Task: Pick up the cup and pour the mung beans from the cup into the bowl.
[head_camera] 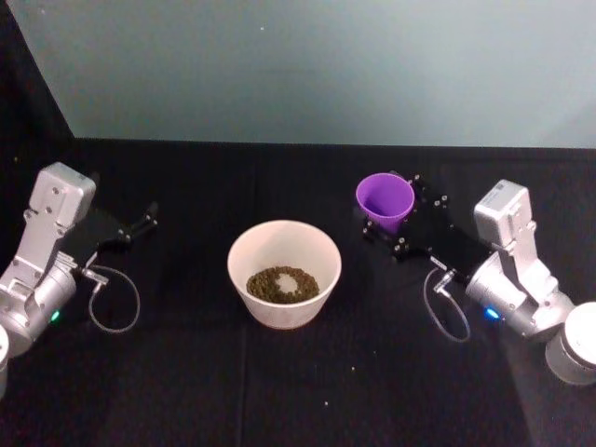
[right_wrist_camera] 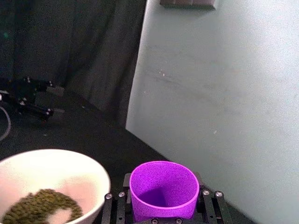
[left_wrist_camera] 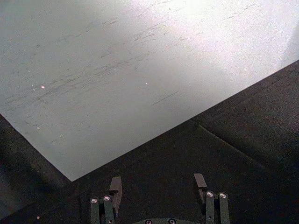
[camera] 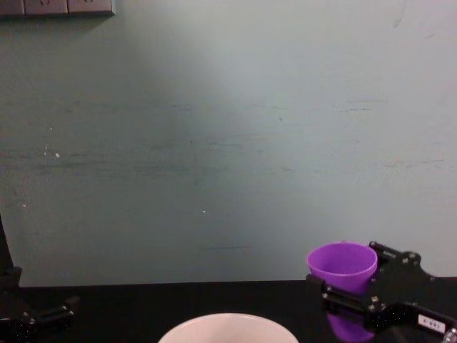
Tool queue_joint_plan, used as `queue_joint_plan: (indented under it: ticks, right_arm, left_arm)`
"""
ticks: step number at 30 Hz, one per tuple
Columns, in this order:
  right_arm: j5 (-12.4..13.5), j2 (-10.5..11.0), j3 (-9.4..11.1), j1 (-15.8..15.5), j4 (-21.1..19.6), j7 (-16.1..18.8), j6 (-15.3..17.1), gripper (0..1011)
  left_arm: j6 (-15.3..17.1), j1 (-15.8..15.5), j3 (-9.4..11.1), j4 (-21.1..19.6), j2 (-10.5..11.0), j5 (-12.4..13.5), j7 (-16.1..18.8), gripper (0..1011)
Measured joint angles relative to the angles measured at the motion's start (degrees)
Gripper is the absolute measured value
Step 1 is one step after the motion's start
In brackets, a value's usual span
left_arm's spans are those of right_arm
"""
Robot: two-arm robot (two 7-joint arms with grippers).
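The black table (head_camera: pixel 372 391) fills the lower half of the head view, under a pale wall (head_camera: pixel 326 65). At its centre sits the bowl (head_camera: pixel 284 273), a heap of mung beans (head_camera: pixel 282 284) already in its bottom. Right of it and slightly higher in the frame, my right gripper (head_camera: pixel 396 228) clamps the cup (head_camera: pixel 384 202), upright, mouth up; in the right wrist view I see no beans inside the cup (right_wrist_camera: pixel 162 189), so I judge the pour done. I would lower the cup straight down, well apart from the bowl, and release only once it rests flat. My left gripper (head_camera: pixel 140 223) sits idle at mid-left, jaws spread wide, holding nothing.
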Motion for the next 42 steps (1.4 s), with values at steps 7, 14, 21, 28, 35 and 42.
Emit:
queue_joint_plan:
  ticks: [7,14,21,28,35,42]
  right_arm:
    - [6.2,-2.3,1.6,-0.3,3.2,4.4,2.8,746]
    - [7.3,-3.0,2.4,-0.8,4.2,6.0,4.7,746]
    - [7.3,-3.3,3.7,-2.0,4.0,6.6,4.7,746]
    - [7.2,-3.4,4.8,-3.0,3.5,7.2,4.4,746]
    - [7.1,-3.9,5.6,-3.5,3.5,6.7,6.5,746]
    - [6.4,-4.0,6.2,-4.2,3.1,6.2,7.2,746]
  left_arm:
    - [0.0,0.0,0.0,0.0,0.0,0.0,0.0,1000]
    - [0.0,0.0,0.0,0.0,0.0,0.0,0.0,1000]
    - [0.0,0.0,0.0,0.0,0.0,0.0,0.0,1000]
    - [0.0,0.0,0.0,0.0,0.0,0.0,0.0,1000]
    - [0.0,0.0,0.0,0.0,0.0,0.0,0.0,1000]
    - [0.0,0.0,0.0,0.0,0.0,0.0,0.0,1000]
